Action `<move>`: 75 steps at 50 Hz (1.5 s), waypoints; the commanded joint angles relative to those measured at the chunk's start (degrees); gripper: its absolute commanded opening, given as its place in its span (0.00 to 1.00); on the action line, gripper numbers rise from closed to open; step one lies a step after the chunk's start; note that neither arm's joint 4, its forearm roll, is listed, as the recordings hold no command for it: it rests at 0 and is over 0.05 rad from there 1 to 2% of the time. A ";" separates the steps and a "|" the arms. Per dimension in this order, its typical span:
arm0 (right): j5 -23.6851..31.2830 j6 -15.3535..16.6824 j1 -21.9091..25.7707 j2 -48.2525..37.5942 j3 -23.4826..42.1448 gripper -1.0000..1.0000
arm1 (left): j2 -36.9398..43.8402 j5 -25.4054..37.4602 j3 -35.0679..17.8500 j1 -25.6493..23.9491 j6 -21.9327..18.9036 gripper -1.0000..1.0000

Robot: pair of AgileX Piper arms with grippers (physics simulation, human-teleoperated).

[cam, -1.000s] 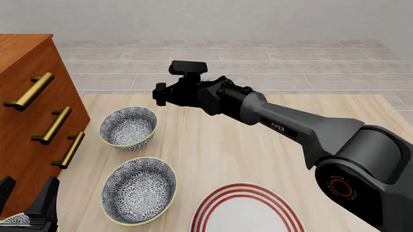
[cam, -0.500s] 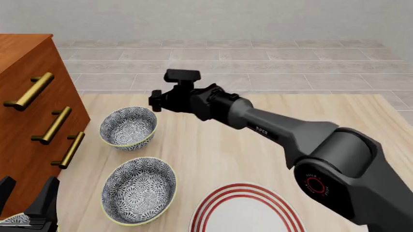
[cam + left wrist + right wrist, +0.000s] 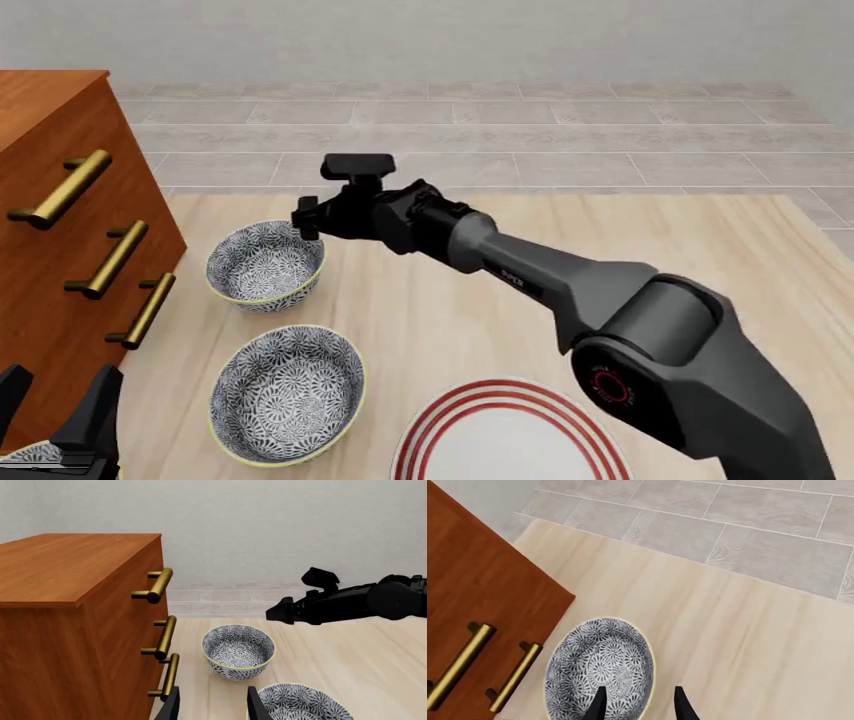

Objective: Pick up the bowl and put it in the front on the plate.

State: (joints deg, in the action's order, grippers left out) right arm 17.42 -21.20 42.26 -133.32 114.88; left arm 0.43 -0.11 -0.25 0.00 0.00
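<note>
Right end effector: my right end effector (image 3: 308, 216) hung over the far bowl's right rim, fingers spread with nothing between them; in my right wrist view the two fingertips (image 3: 598, 706) straddled that rim.

Left end effector: my left end effector (image 3: 54, 415) sat low at the near left corner of the surface, fingers apart and empty, beside the cabinet (image 3: 54, 230).

Bowl: the bowl (image 3: 266, 265) I was over stood upright on the surface (image 3: 441, 300), close to the cabinet's drawer fronts, directly below and slightly left of my right fingers.

Twin: a second, identical bowl (image 3: 286, 394) stood nearer to me, just apart from the first and left of the plate.

Plate: the plate (image 3: 507, 440) lay flat at the near edge of the surface, right of the nearer bowl and well apart from the far one.

Deciding relation: the far bowl's rim ran between my right fingers, so I judged a straight descent would set one finger inside the wall and one outside.

Nearer arm: for the far bowl, the right; the left sat closer to the twin.

Arm pose: my right arm (image 3: 561, 290) stretched diagonally from the near right across the surface, almost fully extended, wrist bent down.

Caution: the cabinet stood close on the far bowl's left side, leaving little room.
</note>
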 commanded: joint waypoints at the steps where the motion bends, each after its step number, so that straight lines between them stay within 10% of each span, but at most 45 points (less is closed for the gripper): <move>1: 1.09 0.55 0.39 -2.05 2.41 1.00 | 0.00 0.00 0.00 0.00 0.00 1.00; 75: 2.99 1.20 1.70 -10.66 9.39 1.00 | 0.00 0.00 0.00 0.00 0.00 1.00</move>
State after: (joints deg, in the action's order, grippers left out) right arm 19.90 -20.13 43.96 -142.53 122.82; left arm 0.43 -0.11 -0.25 0.00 0.00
